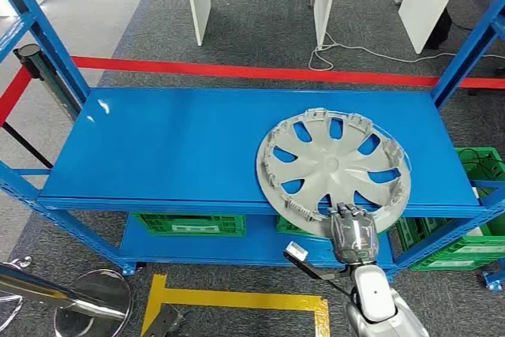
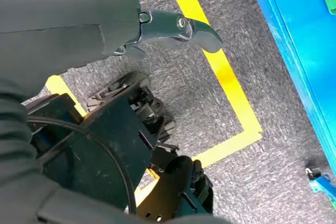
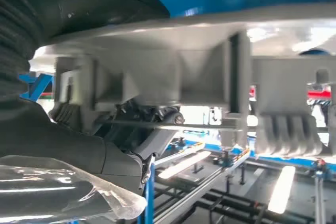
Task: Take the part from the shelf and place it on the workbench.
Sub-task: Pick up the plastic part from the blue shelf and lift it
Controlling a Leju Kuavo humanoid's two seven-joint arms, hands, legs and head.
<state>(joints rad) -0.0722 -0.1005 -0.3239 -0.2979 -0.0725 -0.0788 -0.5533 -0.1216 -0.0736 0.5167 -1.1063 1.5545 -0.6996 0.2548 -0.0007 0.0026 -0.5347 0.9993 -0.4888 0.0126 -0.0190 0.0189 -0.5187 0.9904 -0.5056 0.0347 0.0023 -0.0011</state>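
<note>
Matt grey plastic wheel cover (image 1: 334, 167) on glossy blue metal shelf (image 1: 178, 144).

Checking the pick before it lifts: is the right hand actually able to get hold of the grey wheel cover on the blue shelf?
Probably yes. The right hand is already at the near rim of the wheel cover, which overhangs the blue shelf edge. In the right wrist view the fingers sit over the rim; nothing blocks it.

Even bright light overhead, glare on my shelf (image 1: 178, 140) at ten o'clock, right wrist view blurred, backlit.
</note>
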